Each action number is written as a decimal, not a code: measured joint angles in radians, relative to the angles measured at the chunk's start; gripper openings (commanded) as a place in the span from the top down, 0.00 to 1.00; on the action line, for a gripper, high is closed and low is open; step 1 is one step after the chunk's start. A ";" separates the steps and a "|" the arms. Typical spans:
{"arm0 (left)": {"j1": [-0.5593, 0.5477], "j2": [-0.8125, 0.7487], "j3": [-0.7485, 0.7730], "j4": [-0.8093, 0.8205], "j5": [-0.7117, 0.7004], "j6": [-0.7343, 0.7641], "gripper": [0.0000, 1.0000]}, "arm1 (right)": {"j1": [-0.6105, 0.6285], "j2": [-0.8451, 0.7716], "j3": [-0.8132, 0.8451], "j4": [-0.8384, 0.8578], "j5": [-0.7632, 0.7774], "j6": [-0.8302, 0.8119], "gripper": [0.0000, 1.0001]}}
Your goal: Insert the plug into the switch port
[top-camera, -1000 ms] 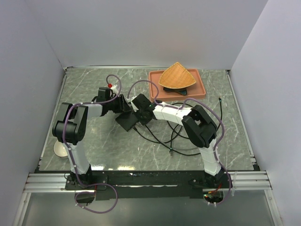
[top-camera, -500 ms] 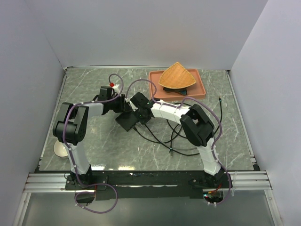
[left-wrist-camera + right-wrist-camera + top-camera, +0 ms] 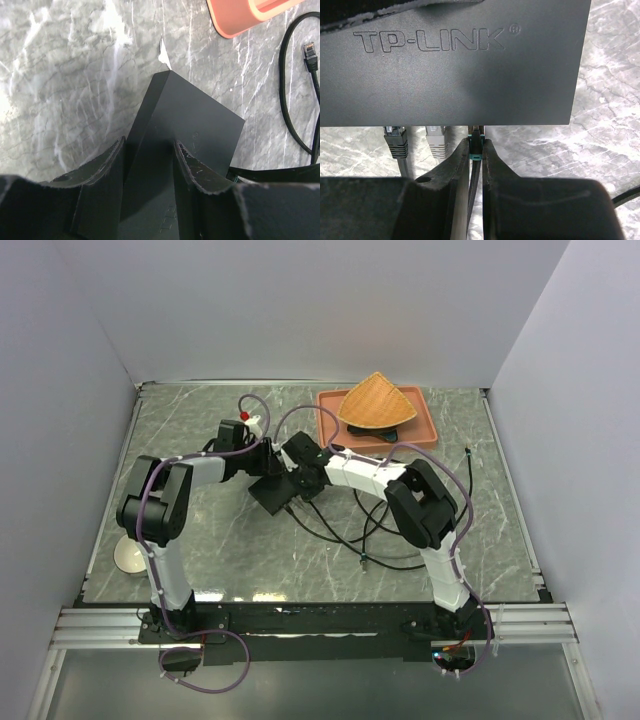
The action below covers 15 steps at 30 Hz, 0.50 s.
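Note:
The switch, a flat matte-black TP-LINK box [image 3: 270, 496], lies mid-table; it also shows in the left wrist view [image 3: 190, 120] and the right wrist view [image 3: 460, 75]. My left gripper [image 3: 262, 466] straddles one end of the box, its fingers [image 3: 107, 165] closed on it. My right gripper [image 3: 303, 483] is shut on a black plug with a teal boot [image 3: 476, 136], whose tip sits at the port edge of the box. A black plug and a grey plug [image 3: 396, 140] [image 3: 437, 141] sit in ports to its left. The port itself is hidden under the box edge.
A terracotta tray [image 3: 425, 432] holding an orange-brown wedge [image 3: 377, 402] stands at the back right; its corner shows in the left wrist view [image 3: 235, 20]. Black cables [image 3: 370, 530] loop right of the box, with a loose plug [image 3: 310, 50]. A white disc [image 3: 128, 555] lies at the left edge.
Both grippers and the box have shifted slightly toward the back of the table. The right gripper still holds the plug against the box edge.

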 measured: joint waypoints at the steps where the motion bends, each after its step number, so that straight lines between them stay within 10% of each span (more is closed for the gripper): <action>1: -0.003 0.002 0.003 0.000 -0.003 0.002 0.82 | -0.004 0.000 0.000 0.000 -0.005 0.002 1.00; 7: -0.006 0.002 0.006 -0.003 -0.015 0.002 0.78 | -0.008 -0.002 -0.012 0.012 -0.019 0.008 1.00; 15: 0.013 -0.012 -0.022 0.012 -0.013 -0.041 0.59 | -0.009 -0.070 -0.149 0.164 -0.030 0.024 0.70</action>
